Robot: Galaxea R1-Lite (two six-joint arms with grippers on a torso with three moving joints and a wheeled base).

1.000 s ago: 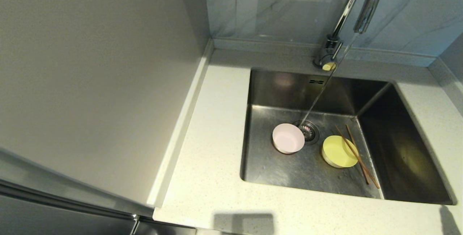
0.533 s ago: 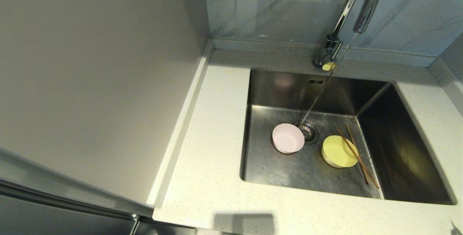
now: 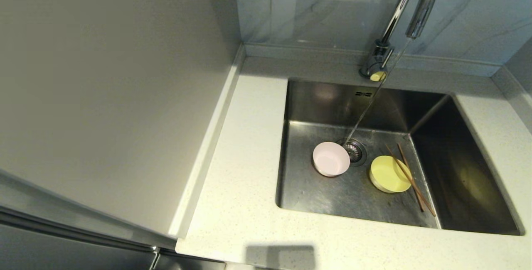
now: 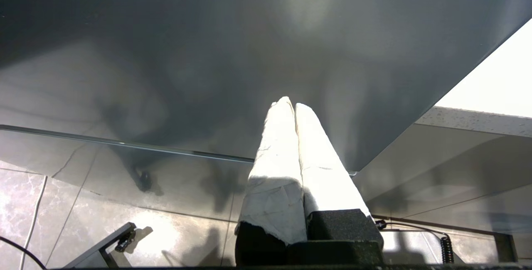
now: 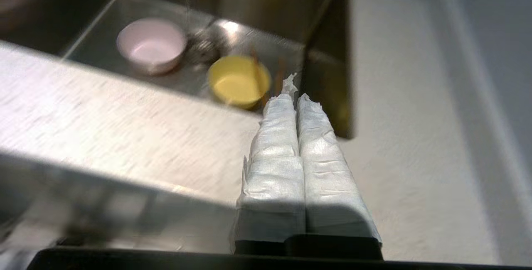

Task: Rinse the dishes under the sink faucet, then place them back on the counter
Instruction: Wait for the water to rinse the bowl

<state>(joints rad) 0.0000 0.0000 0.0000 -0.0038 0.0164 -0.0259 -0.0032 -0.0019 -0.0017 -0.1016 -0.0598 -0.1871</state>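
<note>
A pale pink bowl (image 3: 331, 159) and a yellow-green bowl (image 3: 389, 174) sit on the floor of the steel sink (image 3: 469, 178), either side of the drain (image 3: 354, 150). Two brown chopsticks (image 3: 409, 178) lean across the yellow-green bowl's right rim. A thin stream of water falls from the chrome faucet (image 3: 411, 8) to the drain. Neither arm shows in the head view. My right gripper (image 5: 294, 97) is shut and empty, low over the front counter (image 5: 124, 137), with the pink bowl (image 5: 151, 45) and yellow-green bowl (image 5: 239, 79) beyond it. My left gripper (image 4: 289, 104) is shut and empty, parked below the counter.
The off-white counter (image 3: 241, 170) runs round the sink, with a grey cabinet panel (image 3: 104, 87) on the left and blue-grey wall tile (image 3: 316, 8) behind. A small yellow piece (image 3: 377, 76) sits at the faucet's base. Tiled floor (image 4: 83, 220) lies beneath the left arm.
A dark shape at the lower right corner of the head view has slid out of the picture. The bowls, chopsticks and water stream have not moved.
</note>
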